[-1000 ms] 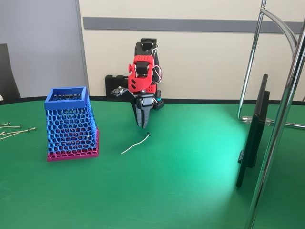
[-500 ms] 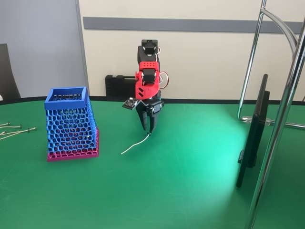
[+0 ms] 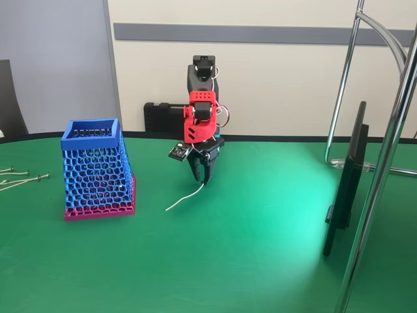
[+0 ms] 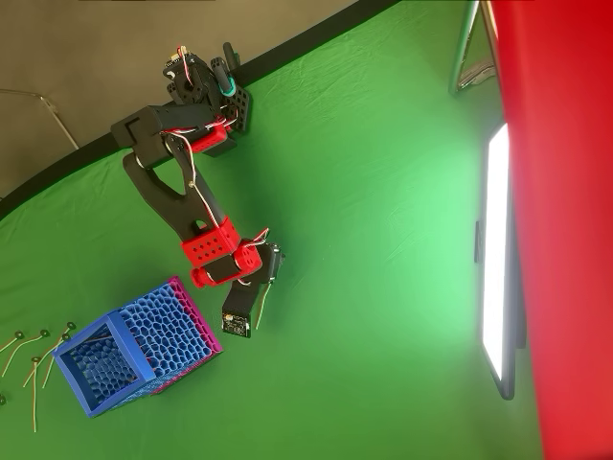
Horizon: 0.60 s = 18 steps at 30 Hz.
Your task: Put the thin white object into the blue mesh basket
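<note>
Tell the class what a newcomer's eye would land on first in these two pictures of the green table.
The red and black arm stands mid-table, its gripper pointing down with the jaws at the upper end of the thin white object, which lies on the green table. To the left in the fixed view stands the blue mesh basket with its pink base. More thin white strips with dark ends lie at the far left edge.

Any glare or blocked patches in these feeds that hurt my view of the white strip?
Fixed view: a bright sheen on the green table right of the hand; the thin white object stays crisp. Overhead view: the lit screen is blown out, a blurred red slab covers the right edge, and the arm hides little of the strip.
</note>
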Available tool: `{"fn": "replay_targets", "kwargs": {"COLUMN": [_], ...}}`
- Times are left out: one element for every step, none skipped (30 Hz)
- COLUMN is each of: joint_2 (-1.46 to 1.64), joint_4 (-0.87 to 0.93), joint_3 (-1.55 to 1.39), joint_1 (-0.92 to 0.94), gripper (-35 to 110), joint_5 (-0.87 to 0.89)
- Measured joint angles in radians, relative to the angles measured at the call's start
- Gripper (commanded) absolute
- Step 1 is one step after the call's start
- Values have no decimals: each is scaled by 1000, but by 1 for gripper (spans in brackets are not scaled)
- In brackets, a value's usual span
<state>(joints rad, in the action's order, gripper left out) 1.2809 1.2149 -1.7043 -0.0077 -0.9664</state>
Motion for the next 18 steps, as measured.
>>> {"fn": "replay_targets", "kwargs": {"joint_2": [-9, -17, -25, -32, -37, -41, -48, -51, -57, -60, -66, -71, -75, -80, -83, -86, -91, -97], "joint_4": [0, -2, -2, 0, -2, -5, -5, -5, -2, -3, -3, 0, -5, -5, -3, 2, 11, 12], "joint_3": [2, 2, 2, 6, 14, 17, 23, 26, 31, 35, 38, 43, 44, 44, 44, 44, 51, 57], "joint_1": [0, -2, -2, 0, 2, 5, 8, 9, 9, 8, 8, 6, 6, 8, 8, 9, 9, 9], "gripper": [15, 15, 15, 15, 15, 14, 14, 14, 14, 14, 14, 14, 14, 14, 14, 14, 14, 13], "joint_5": [-6, -11, -14, -17, -17, -17, -17, -20, -20, -20, -20, -20, -20, -20, -20, -20, -20, -20]}}
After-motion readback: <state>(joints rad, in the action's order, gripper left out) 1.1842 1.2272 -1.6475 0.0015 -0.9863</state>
